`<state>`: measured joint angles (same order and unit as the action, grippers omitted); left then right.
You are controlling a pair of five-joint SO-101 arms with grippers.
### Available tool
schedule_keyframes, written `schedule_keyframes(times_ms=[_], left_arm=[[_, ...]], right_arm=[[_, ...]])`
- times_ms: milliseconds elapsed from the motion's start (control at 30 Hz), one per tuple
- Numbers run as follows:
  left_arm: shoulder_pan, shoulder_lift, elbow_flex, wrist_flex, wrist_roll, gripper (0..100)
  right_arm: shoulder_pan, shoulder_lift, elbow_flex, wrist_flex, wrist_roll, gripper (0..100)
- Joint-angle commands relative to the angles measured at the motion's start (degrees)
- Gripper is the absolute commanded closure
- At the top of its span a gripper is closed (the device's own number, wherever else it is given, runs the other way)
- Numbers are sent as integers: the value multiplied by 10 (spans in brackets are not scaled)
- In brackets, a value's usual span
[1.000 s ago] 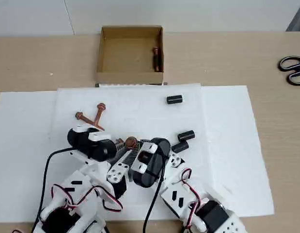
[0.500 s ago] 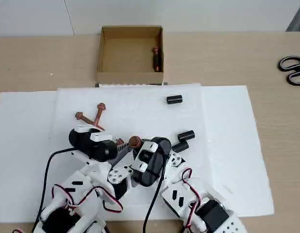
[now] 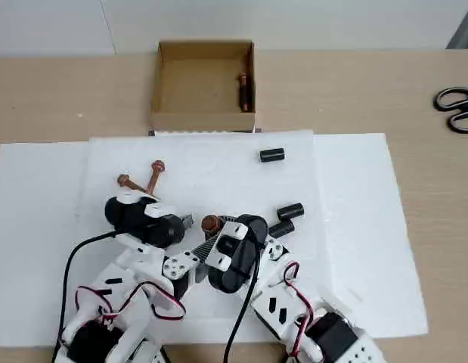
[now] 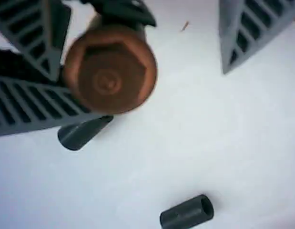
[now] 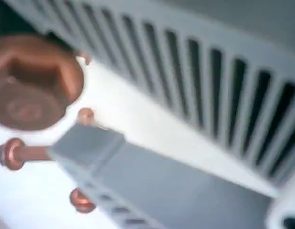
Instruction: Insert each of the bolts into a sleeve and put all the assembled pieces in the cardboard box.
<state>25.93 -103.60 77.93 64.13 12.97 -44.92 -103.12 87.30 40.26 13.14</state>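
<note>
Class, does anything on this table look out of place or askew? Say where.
Two loose bolts lie crossed on the white sheet, one over the other. Otherwise nothing stands out; the right gripper grips another bolt.

Copper-coloured metal on the bolt [image 4: 109, 76], smooth, with a soft dull shine on the hexagon head. Black matt material on the sleeves [image 3: 271, 155], plastic or rubber, not possible to tell. Plain brown cardboard box [image 3: 203, 119], matt and a little rough. White foam sheet [image 3: 354, 227], matt, finely grained. Light wood-look table [image 3: 67, 98], smooth. Glossy white plastic on the arm shells [image 3: 275, 306], black half-glossy plastic on the motor housings [image 3: 143, 223]. Dark shiny handles on the scissors [image 3: 454, 110].
</note>
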Motion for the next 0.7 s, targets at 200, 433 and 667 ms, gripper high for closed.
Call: schedule_keyframes(times_ms=[200, 433, 667], left_arm=[[-4, -1, -74, 5, 14, 795], [-8, -2, -113, 5, 12, 995], [-74, -3, -83, 4, 13, 994]], right_arm=[[47, -7, 26, -27, -1, 995], [50, -7, 25, -27, 0, 995], [97, -7, 26, -27, -17, 995]])
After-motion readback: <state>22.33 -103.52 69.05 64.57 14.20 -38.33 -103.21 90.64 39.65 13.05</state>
